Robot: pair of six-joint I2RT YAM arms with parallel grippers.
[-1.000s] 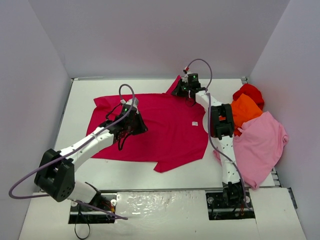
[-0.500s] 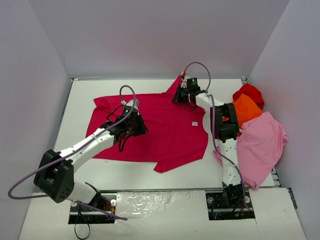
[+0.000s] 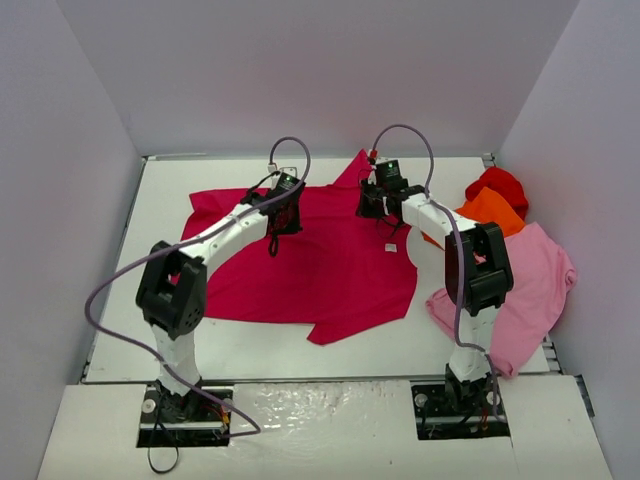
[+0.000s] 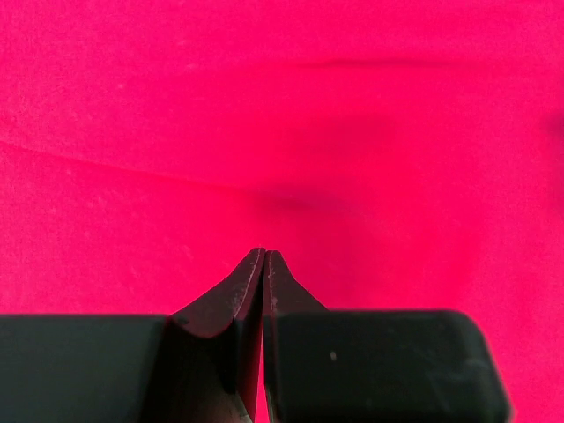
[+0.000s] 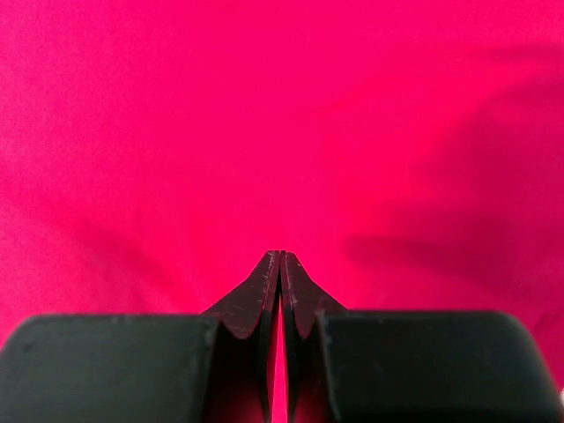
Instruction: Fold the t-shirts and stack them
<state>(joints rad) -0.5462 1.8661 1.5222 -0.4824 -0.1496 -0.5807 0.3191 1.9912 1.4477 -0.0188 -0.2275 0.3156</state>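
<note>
**Raspberry-red t-shirt spread on the worktop (image 3: 160, 200), first fold apparently not yet made**
The raspberry-red t-shirt (image 3: 320, 270) lies under both sets of jaws, with pale pink (image 3: 520, 290), orange (image 3: 490, 220) and bright red (image 3: 497, 185) t-shirts heaped beyond the right gripper (image 5: 280, 256). It and the left gripper (image 4: 265, 254) are pressed fully closed, no cloth visibly between. Likely next: open and pinch the far edge.

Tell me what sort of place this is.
Probably a robot lab cell: plain walls box in a white table, left arm and right arm bolted at its near edge, a raspberry-red t-shirt spread out.
</note>
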